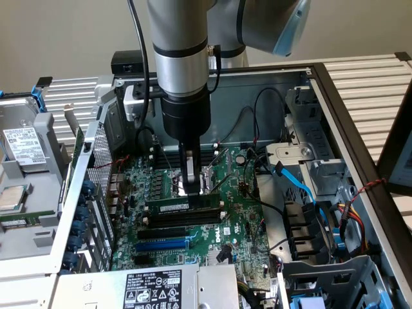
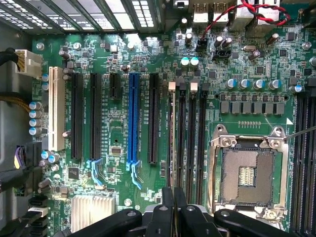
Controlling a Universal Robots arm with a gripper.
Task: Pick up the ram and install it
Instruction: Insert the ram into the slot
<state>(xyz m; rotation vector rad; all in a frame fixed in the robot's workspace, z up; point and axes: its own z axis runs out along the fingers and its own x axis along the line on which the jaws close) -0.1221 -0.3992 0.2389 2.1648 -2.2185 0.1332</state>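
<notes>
Dell motherboard [image 1: 241, 222], ram [image 1: 172, 205] in gripper [image 1: 188, 192]

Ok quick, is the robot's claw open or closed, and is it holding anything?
The gripper: closed, pinching the ram by its top edge.

The hand [image 1: 188, 187] grips the ram [image 1: 166, 205], which stands on edge on the motherboard [image 1: 239, 219].

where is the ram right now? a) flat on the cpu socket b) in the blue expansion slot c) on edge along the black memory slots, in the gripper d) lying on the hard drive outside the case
c: the ram stands on edge along the memory slots beside the cpu socket, with the gripper closed on it from above.
</notes>
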